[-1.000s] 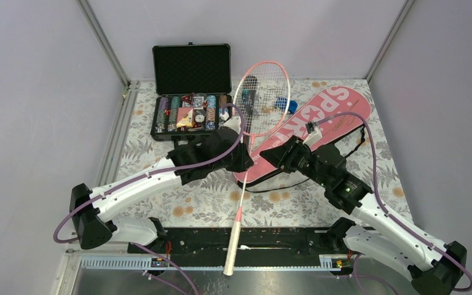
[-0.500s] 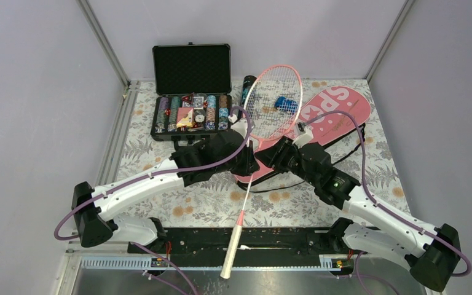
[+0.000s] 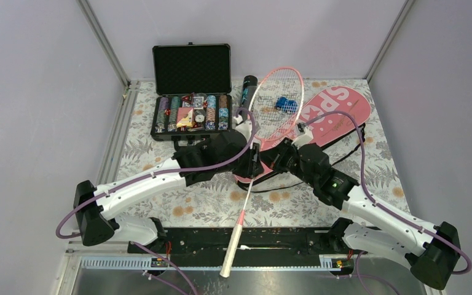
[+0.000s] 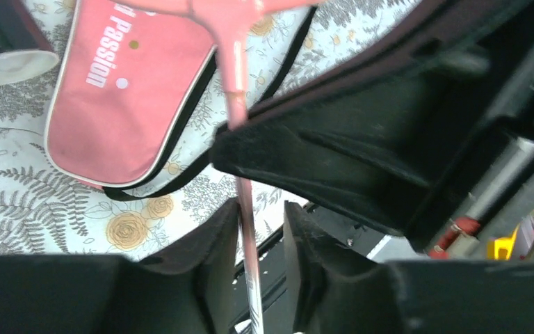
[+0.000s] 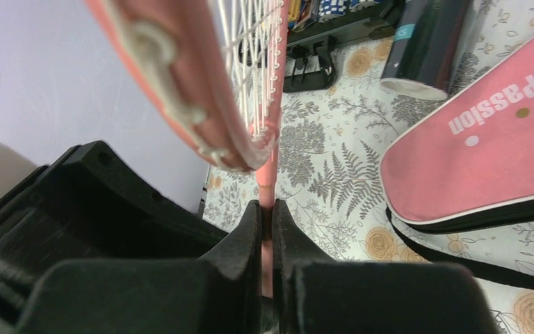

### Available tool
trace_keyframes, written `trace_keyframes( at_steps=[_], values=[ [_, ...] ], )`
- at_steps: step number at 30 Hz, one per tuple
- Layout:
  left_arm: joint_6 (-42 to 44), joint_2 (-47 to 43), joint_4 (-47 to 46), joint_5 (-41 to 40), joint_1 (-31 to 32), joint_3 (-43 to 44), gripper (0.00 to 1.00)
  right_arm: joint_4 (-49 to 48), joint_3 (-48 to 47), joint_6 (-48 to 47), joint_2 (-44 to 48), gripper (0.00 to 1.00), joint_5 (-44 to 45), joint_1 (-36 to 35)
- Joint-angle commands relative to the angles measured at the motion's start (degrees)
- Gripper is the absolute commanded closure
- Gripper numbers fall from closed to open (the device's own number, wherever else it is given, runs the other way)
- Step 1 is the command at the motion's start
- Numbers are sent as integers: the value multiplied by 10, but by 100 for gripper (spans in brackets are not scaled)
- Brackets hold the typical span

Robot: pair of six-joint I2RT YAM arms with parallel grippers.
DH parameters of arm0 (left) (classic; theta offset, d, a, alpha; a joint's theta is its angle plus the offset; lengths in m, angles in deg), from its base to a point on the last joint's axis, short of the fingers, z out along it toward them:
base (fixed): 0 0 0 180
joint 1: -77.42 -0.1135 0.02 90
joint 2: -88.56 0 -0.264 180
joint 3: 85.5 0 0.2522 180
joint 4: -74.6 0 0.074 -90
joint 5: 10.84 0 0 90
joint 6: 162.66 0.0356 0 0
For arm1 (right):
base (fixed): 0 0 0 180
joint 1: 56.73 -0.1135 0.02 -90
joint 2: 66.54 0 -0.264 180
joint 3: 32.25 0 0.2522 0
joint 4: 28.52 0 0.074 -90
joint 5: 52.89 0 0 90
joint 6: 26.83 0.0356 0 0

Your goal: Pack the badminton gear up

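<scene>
A pink-framed racket (image 3: pixel 276 98) slants from the mat's back down to its white handle (image 3: pixel 232 252) over the near rail. My right gripper (image 3: pixel 260 152) (image 5: pixel 265 209) is shut on the pink shaft just below the head (image 5: pixel 170 80). Right under it, my left gripper (image 3: pixel 252 169) (image 4: pixel 261 209) stands open around the same shaft (image 4: pixel 235 76), which leans on one finger with a gap to the other. The pink "SPORT" cover (image 3: pixel 335 114) (image 4: pixel 125 104) (image 5: pixel 487 160) lies flat to the right. A black tube (image 3: pixel 247 89) (image 5: pixel 427 49) (image 4: pixel 7 56) lies behind the racket head.
An open black case of poker chips (image 3: pixel 190 92) sits at the back left. A small blue toy car (image 3: pixel 284 103) shows through the racket strings. The cover's black strap (image 3: pixel 359 138) trails on the floral mat. Grey walls close in both sides.
The right gripper has closed on the racket shaft, and the left gripper's jaws have parted from it. The racket head has swung to the right, over the toy car.
</scene>
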State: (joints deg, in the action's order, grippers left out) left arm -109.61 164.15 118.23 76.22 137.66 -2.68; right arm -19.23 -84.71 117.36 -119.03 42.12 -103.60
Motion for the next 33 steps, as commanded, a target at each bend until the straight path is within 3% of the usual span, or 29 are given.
trace_keyframes(
  at_steps=[1, 3, 6, 9, 15, 22, 25, 33],
  values=[
    [32, 0, -35, 55, 15, 42, 57, 10, 5, -10, 15, 100, 66, -2],
    [42, -1, -35, 56, 18, 41, 46, 28, 8, -13, 32, 100, 88, -2],
    [64, -6, -35, 35, 22, 34, 42, 113, -3, -39, 67, 100, 137, -1],
    [86, -10, -28, -9, 22, 37, 42, 199, -20, -53, 97, 100, 185, 9],
    [119, 9, -33, -58, 17, 45, 45, 326, -29, -47, 147, 100, 167, 88],
    [233, 116, -32, -82, 16, 98, 47, 440, -19, -14, 203, 100, 210, 112],
    [270, 175, -37, -50, 18, 128, 47, 467, -9, -2, 217, 100, 230, 118],
    [349, 318, -57, -61, 25, 199, 46, 507, 5, -3, 242, 100, 255, 130]
  ],
)
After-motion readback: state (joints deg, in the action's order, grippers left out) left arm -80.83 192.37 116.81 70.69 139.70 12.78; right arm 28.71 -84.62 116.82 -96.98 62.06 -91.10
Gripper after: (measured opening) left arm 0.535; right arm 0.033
